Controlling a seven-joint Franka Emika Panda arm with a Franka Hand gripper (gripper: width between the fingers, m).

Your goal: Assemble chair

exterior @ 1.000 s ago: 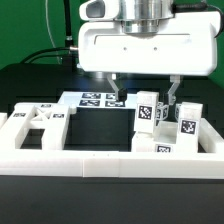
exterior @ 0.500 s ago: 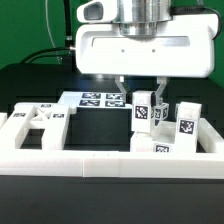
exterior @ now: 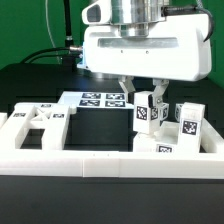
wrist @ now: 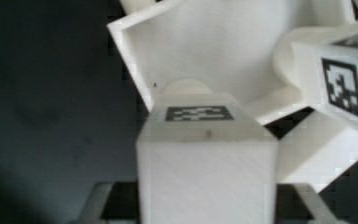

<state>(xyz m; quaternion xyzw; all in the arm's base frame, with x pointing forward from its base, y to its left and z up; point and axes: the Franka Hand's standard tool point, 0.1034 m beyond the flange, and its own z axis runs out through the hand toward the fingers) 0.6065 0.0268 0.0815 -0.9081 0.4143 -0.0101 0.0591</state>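
1. Count of chair parts in the exterior view: two upright white posts, one low block (exterior: 162, 149) under one of them, two small cubes beside them, and one flat frame-like part (exterior: 35, 122) lying off to the exterior view's left. That makes six loose parts that I can tell apart.
2. My gripper (exterior: 143, 95) is clamped on the nearer post (exterior: 147, 112), with the fingers (exterior: 161, 92) pressed against its two sides near the top. The post stands upright on the low block, and the second post (exterior: 186, 122) is just beside it toward the exterior view's right.
3. There's one marker board (exterior: 100, 100), lying flat behind the posts. I can make out about four tags on it.
4. There's one long low border wall (exterior: 70, 158) across the front.
5. I can't read any writing or brand anywhere. It's just black-and-white square tags, with one facing the camera on each post and one on the low block. The flat part has a few, too small to count.
6. The wrist view is mostly filled by the held post (wrist: 202, 165), with one tag on its side face. A tagged block (wrist: 345, 80) is cut off at the edge, and I can't tell which part it is. My own body hides whatever's behind it in the exterior view.
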